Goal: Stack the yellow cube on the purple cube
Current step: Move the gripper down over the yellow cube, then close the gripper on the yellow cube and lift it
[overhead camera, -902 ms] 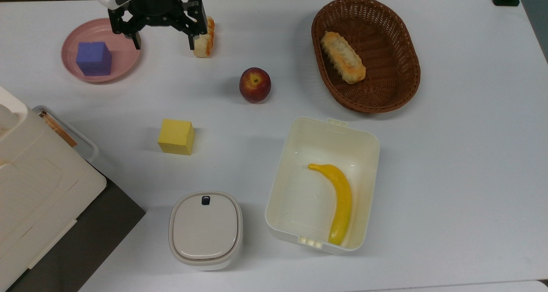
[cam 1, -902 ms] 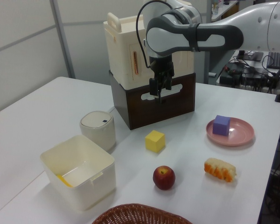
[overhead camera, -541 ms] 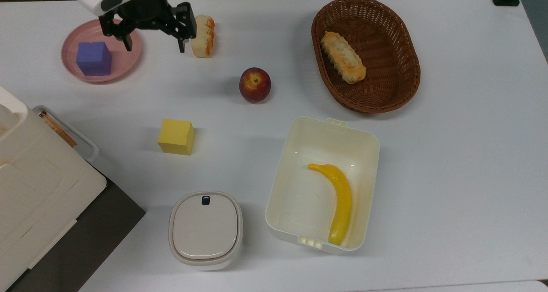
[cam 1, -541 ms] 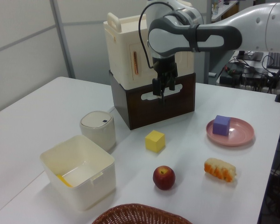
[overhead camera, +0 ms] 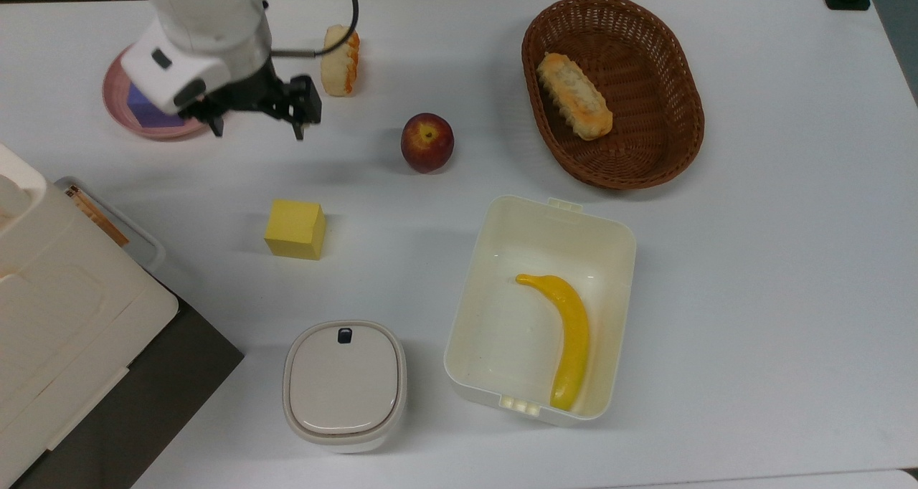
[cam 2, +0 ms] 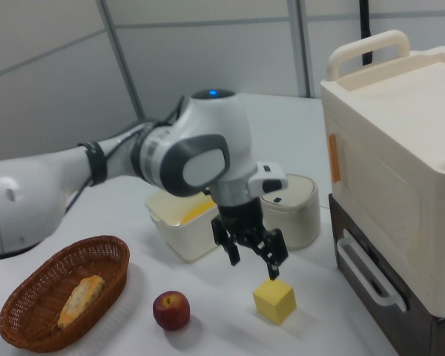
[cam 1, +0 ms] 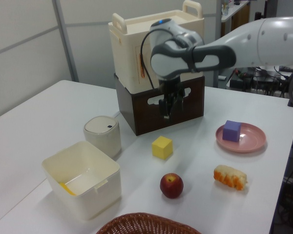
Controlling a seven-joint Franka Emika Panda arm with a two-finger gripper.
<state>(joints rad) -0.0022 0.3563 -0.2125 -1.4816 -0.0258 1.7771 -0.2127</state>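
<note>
The yellow cube [overhead camera: 295, 229] sits alone on the white table, left of centre in the top view; it is also in the left view [cam 1: 162, 147] and the right view [cam 2: 274, 302]. The purple cube [cam 1: 231, 130] rests on a pink plate [cam 1: 250, 142]; in the top view my arm covers most of the purple cube [overhead camera: 143, 109] and the pink plate [overhead camera: 113, 102]. My gripper [overhead camera: 257, 127] hangs open and empty above the table between plate and yellow cube. In the right view the gripper [cam 2: 254, 261] is just above and left of the cube.
A red apple [overhead camera: 427, 142] and a bread piece [overhead camera: 339, 59] lie near the gripper. A wicker basket [overhead camera: 674, 138] holds a bun [overhead camera: 575, 95]. A white box [overhead camera: 552, 209] holds a banana [overhead camera: 566, 338]. A lidded pot [overhead camera: 344, 385] and a cream-and-brown case [overhead camera: 57, 317] stand at the top view's left.
My gripper has moved away from the plate's edge toward the yellow cube and come lower. It stays open. The arm now covers most of the purple cube in the top view.
</note>
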